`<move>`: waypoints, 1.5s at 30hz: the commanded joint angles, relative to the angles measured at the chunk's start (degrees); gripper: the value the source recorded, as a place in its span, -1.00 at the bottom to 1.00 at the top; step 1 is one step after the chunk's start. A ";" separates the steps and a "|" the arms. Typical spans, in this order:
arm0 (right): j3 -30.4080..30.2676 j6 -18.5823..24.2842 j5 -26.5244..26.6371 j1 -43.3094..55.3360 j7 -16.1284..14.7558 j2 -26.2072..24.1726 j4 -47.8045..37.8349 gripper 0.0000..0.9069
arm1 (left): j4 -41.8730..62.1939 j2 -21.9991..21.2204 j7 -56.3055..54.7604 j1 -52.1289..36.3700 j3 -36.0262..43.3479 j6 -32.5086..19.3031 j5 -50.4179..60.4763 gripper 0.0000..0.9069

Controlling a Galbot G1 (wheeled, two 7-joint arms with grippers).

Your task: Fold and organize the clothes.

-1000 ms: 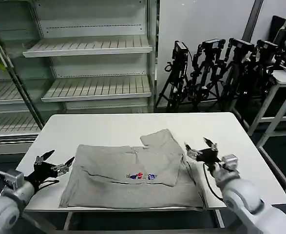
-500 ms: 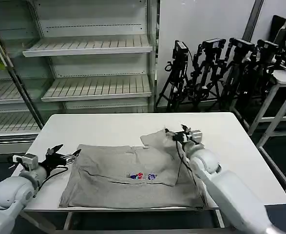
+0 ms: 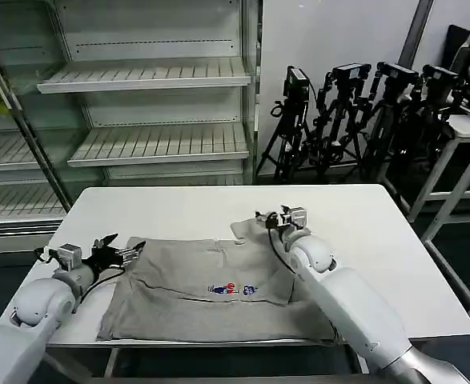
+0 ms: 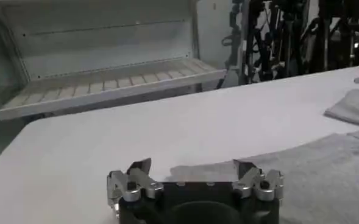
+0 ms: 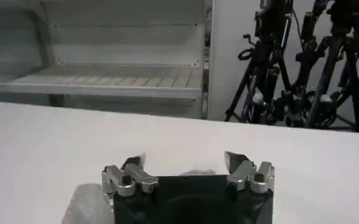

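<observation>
Lying flat, grey shirt (image 3: 210, 284) (tiny chest print (image 3: 232, 289), unreadable).

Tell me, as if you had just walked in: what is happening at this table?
A two-armed robot is working on a light grey shirt lying partly folded on a white table. Its left hand, open, is at the shirt's left edge. Its right hand, also open, is over the folded sleeve at the shirt's far right corner. Neither hand grips the cloth yet. The small coloured chest print faces up.
</observation>
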 commanded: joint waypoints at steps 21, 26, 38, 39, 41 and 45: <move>1.92 -0.84 -0.15 -4.91 -0.36 -2.34 2.54 1.00 | 4.21 -2.99 0.70 -3.52 4.86 -0.26 2.52 1.00; 1.73 -0.79 -0.36 -4.49 -0.72 -1.85 1.65 1.00 | 4.46 -3.08 0.79 -3.61 4.87 -0.32 2.61 1.00; 1.70 -0.61 -0.54 -4.52 -1.23 -2.04 1.62 0.22 | 4.66 -3.47 0.88 -3.76 5.11 -0.46 3.01 0.18; 1.69 -0.59 -0.60 -4.56 -1.29 -2.09 1.65 0.04 | 4.60 -3.45 0.88 -3.75 5.11 -0.46 3.02 0.11; 1.75 -0.50 -0.63 -4.80 -1.38 -2.26 1.85 -0.20 | 4.43 -3.38 0.86 -3.73 5.10 -0.45 3.03 0.00; 1.89 -0.33 -0.76 -5.28 -1.52 -2.54 2.23 -0.80 | 4.14 -3.24 0.82 -3.59 4.95 -0.44 3.05 -0.22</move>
